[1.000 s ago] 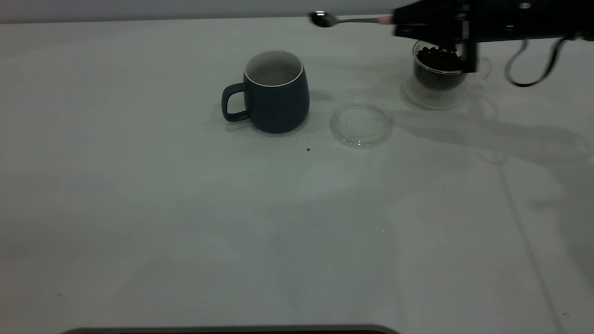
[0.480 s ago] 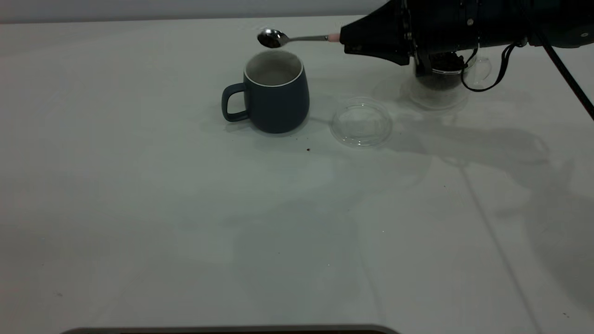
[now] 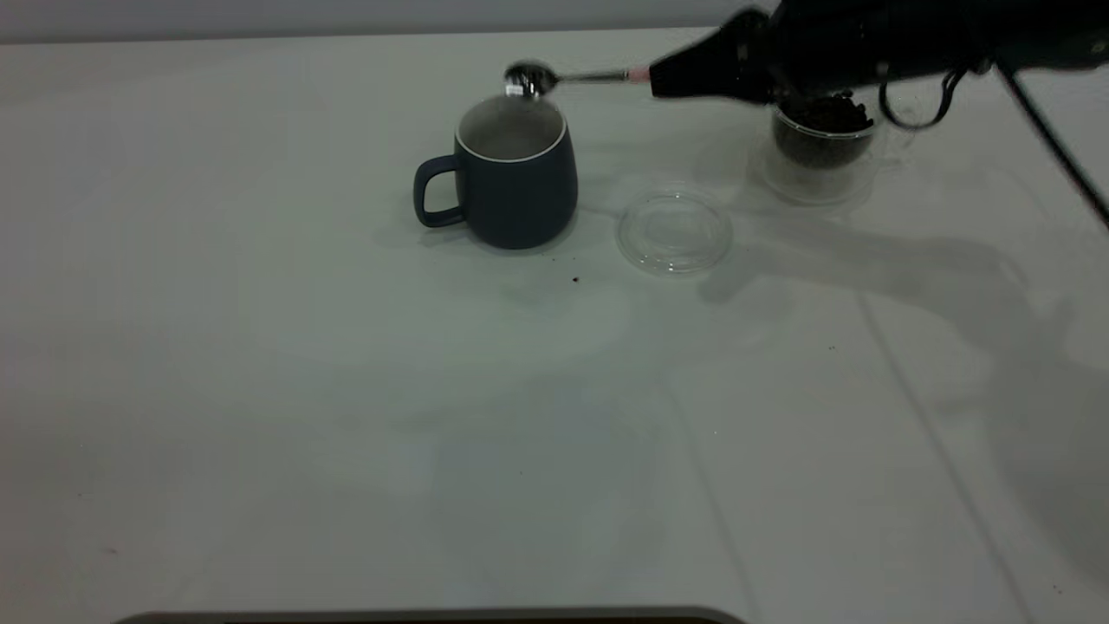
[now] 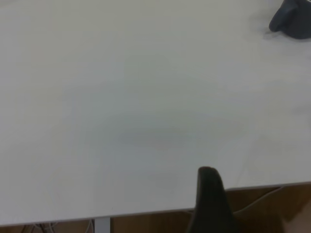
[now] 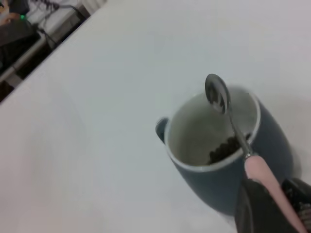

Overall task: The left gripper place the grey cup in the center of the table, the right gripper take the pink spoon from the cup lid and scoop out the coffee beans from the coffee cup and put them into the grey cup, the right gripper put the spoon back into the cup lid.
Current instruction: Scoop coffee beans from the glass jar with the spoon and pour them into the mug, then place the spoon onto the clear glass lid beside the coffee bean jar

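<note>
Standing left of centre toward the far side of the table [image 3: 346, 416], the grey cup [image 3: 515, 178] is upright, its handle pointing left, with wide bare tabletop to its left and on the near side. Above its far rim hangs the metal bowl of the pink spoon [image 3: 567, 78], stem level, handle clamped in the right gripper [image 3: 684, 76] reaching in from the right. Right of the cup lies the cup lid [image 3: 674, 231], apart from it. Farther right and beyond, the coffee cup [image 3: 819, 147] holds coffee beans [image 3: 823, 117]. Only the right wrist view shows beans inside the grey cup. The left gripper [image 4: 210, 199] sits at the table's edge; whether it is open or closed cannot be told.
</note>
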`<state>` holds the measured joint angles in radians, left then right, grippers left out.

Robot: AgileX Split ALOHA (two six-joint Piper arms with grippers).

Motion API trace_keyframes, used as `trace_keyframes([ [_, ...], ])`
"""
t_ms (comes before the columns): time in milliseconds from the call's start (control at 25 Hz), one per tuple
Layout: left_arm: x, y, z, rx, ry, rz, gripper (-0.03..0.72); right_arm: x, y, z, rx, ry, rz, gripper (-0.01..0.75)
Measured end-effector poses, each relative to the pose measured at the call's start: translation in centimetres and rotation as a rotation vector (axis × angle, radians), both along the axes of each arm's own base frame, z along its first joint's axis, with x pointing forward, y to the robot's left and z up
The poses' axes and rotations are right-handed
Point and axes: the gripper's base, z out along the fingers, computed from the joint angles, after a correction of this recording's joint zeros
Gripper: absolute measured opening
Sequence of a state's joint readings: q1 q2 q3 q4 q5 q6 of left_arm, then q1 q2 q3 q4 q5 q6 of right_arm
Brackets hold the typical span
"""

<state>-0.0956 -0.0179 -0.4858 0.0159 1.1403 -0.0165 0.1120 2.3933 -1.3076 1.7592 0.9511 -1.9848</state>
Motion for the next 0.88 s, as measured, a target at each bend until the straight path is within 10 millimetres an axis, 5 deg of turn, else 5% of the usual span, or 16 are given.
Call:
trace_keyframes([
  [200, 0.0, 0.0, 0.0, 0.000, 0.000, 0.000, 0.567, -1.6, -2.2, 4.8, 0.098, 0.201, -0.142, 0.103],
  [320, 0.0, 0.0, 0.0, 0.001, 0.000, -0.001, 0.567, -3.8, -4.6, 5.6, 0.155, 0.381, -0.297, 0.103],
  [600, 0.0, 0.0, 0.0, 0.001, 0.000, -0.001, 0.567, -8.0, -8.5, 2.2, 0.188, 0.705, -0.581, 0.102],
  [880, 0.0, 0.0, 0.0, 0.001, 0.000, -0.001, 0.567, -7.4, -8.6, -2.6, 0.187, 0.834, -0.628, 0.102],
])
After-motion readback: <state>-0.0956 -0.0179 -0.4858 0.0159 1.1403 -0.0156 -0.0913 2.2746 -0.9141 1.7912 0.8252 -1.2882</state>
